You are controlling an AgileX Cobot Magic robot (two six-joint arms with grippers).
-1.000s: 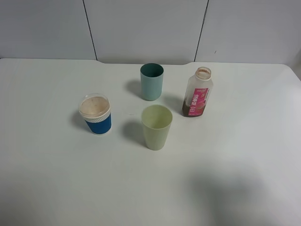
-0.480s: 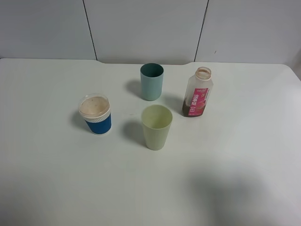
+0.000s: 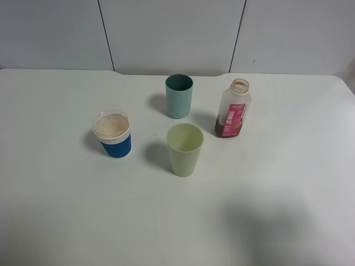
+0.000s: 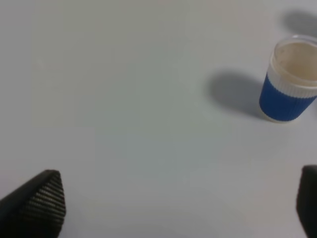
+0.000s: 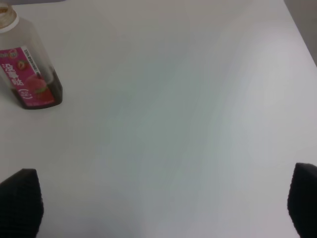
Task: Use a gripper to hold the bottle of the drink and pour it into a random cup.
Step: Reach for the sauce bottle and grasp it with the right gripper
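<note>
Four containers show together only from the high camera: the bottle (image 3: pixel 233 109) stands upright at the far right of the group with a little brown drink (image 3: pixel 227 131) at its bottom. The pale cup (image 3: pixel 184 149) sits nearer and left of it, a teal tumbler (image 3: pixel 179 96) farther back, a blue paper cup (image 3: pixel 113 136) well left. Only the wrist views show my grippers. My right gripper (image 5: pixel 161 203) is spread wide, empty, well apart from the bottle; my left gripper (image 4: pixel 171 208) is likewise spread and empty. Nothing on the table (image 3: pixel 55 194) has shifted since a second ago.
</note>
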